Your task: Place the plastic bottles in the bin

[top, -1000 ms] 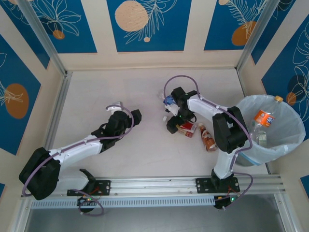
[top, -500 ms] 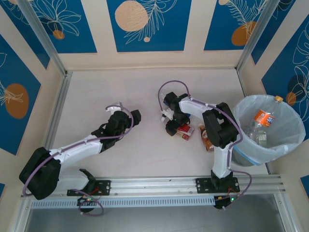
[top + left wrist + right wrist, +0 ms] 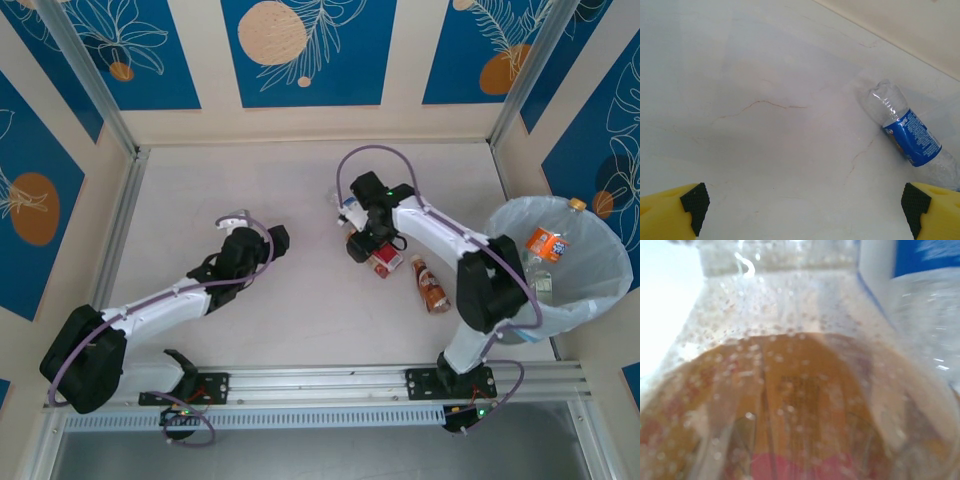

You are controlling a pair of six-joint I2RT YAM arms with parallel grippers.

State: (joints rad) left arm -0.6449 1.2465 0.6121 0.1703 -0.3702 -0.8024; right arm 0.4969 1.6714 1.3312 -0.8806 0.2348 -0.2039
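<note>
In bin (image 3: 585, 292): orange bottle (image 3: 548, 243), clear bottle (image 3: 540, 285). To do, on table (image 3: 250, 180): red bottle (image 3: 383, 264), brown bottle (image 3: 431, 286), blue bottle (image 3: 910, 137). Over red bottle sits right gripper (image 3: 368, 252), can't tell if closed; left gripper (image 3: 805, 214) spread, empty.

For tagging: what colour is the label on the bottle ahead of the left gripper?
Blue label, best in the left wrist view.

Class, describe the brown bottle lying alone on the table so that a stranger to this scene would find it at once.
Find the large round bin lined with a white bag on the right. Just left of it a small brown plastic bottle lies on the table. Unlike the red-labelled bottle at the right gripper, it lies alone and untouched.
</note>
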